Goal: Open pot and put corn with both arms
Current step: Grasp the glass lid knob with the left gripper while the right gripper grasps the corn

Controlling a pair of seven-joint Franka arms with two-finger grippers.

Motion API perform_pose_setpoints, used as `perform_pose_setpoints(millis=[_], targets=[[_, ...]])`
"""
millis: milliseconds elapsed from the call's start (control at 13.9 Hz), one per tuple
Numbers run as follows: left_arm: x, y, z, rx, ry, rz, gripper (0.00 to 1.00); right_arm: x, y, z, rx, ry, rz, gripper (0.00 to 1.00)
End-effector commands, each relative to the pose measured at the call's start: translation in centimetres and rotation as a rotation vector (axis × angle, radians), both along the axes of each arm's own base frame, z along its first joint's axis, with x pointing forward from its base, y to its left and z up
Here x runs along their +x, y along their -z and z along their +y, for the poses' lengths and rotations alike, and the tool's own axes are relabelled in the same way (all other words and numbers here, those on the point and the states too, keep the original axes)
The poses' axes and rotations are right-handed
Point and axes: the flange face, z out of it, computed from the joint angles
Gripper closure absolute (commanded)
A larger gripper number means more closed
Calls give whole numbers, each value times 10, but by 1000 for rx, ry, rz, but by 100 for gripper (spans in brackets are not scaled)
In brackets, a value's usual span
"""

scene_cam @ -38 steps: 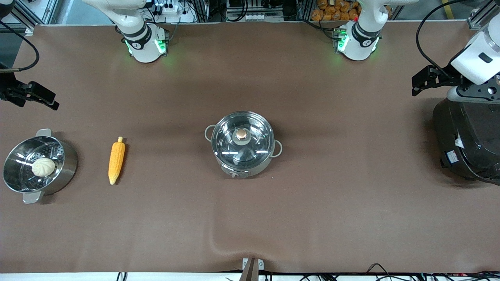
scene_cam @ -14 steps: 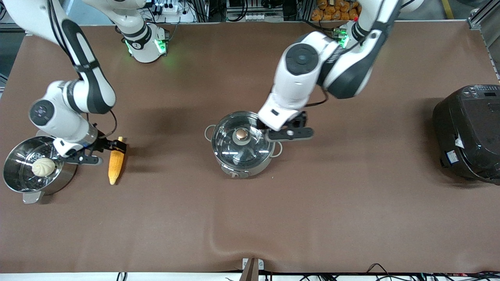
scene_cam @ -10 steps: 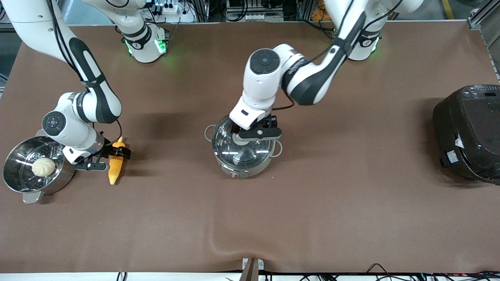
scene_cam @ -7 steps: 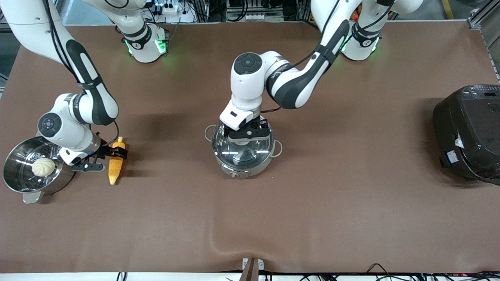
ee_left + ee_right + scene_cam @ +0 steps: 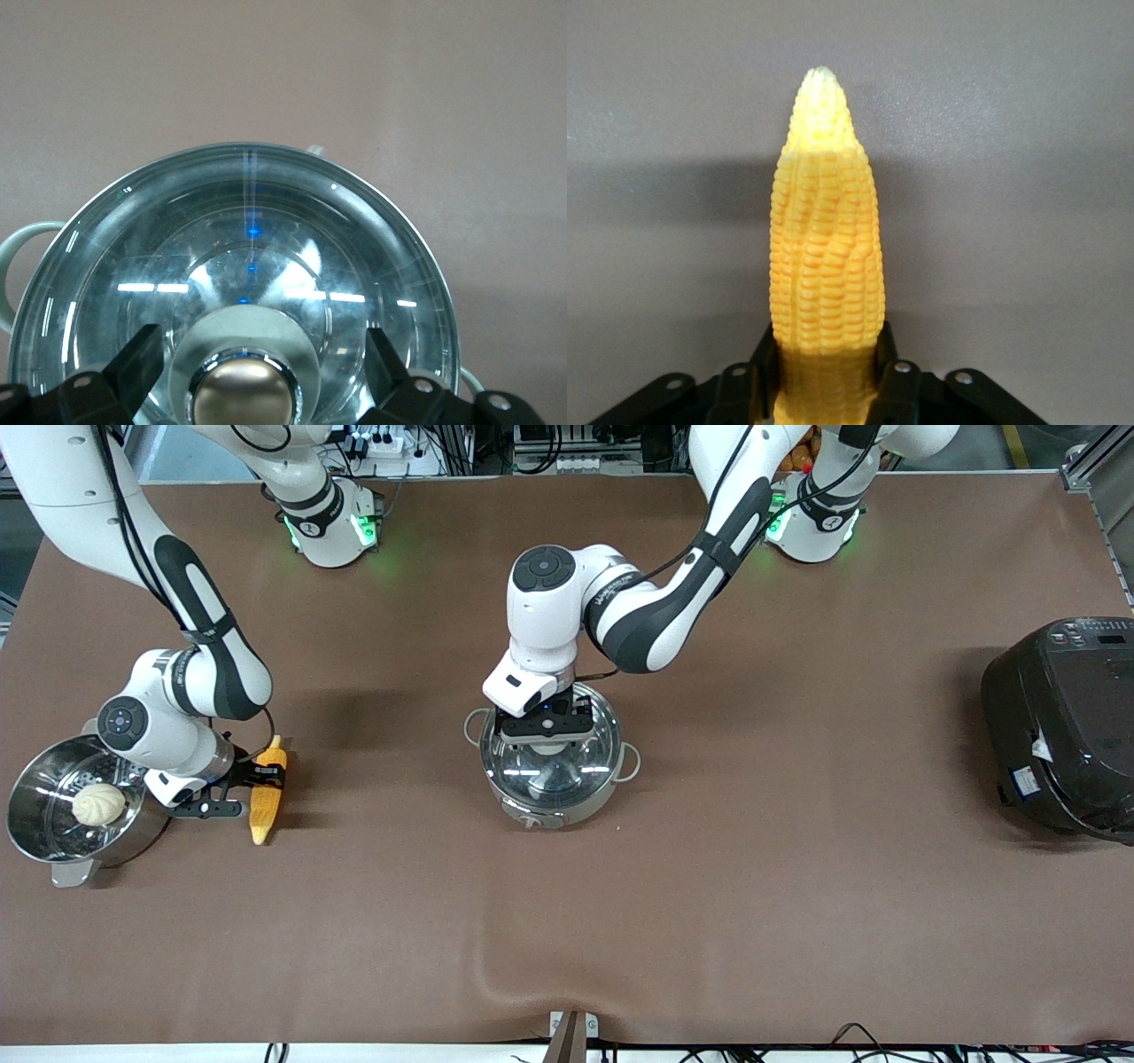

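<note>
Nothing is finished: the lid [image 5: 549,757] sits on the pot [image 5: 551,766] mid-bench, and the corn [image 5: 267,793] lies by the steamer [image 5: 84,802]. The left hand [image 5: 244,390] straddles the knob [image 5: 245,390], fingers wide. The right hand [image 5: 826,376] is closed around the corn's thick end.

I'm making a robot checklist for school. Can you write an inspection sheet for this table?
Surface: brown table, one ripple at its near edge.
Job's things: pot at the middle, glass lid on; corn lying toward the right arm's end.
Clutter: steamer pot holding a bun; black rice cooker.
Pincers: left pincer open around the lid's knob; right pincer shut on the corn.
Cables: black ones along the table's edges.
Surroundings: metal frames, orange items past the bases.
</note>
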Motion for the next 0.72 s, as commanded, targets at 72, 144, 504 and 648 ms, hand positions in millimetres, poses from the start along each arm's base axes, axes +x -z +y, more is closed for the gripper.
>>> perform_pose_setpoints(millis=[72,144,504,648], targets=[[-9,-1,-5,45,-10,-9,0,10,-28,6,-6,-33,-9,90],[-10,1,-4,59,-11,0,0,18,-49,17,-6,-54,-21,90],[-10,-2,-3,57,-10,1,0,44,-173,94,0,-172,30,88],[-10,-7,-1,52,-30,19,62,50,-202,112,1,-190,53,88]])
